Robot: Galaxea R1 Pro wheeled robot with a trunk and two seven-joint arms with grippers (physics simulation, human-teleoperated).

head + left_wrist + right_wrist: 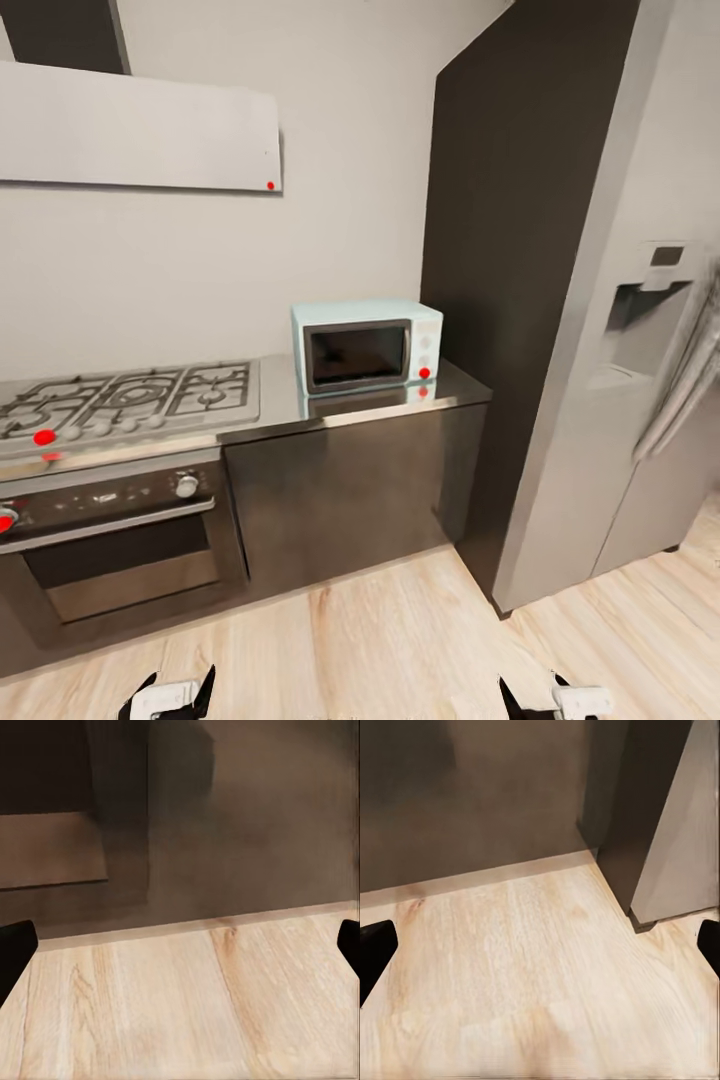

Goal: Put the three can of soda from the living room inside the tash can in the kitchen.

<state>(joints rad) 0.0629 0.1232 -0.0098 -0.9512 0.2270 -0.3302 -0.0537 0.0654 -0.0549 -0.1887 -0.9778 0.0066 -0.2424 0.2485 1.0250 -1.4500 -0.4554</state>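
kitchen w/ microwave (367,345) on worktop (330,412), l pincer (180,945) & r pincer (540,945) wide apart, empty

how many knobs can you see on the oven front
2: one knob near the right end of the oven's control panel, one red knob at the picture's left edge; more may lie out of frame.

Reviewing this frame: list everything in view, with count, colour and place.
Microwave: one, pale blue, on the worktop's right end.
Gas hob: one, steel, left on the worktop.
Oven: one, dark, under the hob.
Worktop: one, steel, over dark cabinets.
Extractor hood: one, grey, above the hob.
Fridge: one, grey, at right.
Floor: light wood.
Left gripper: open, empty, low over the floor.
Right gripper: open, empty, low over the floor.
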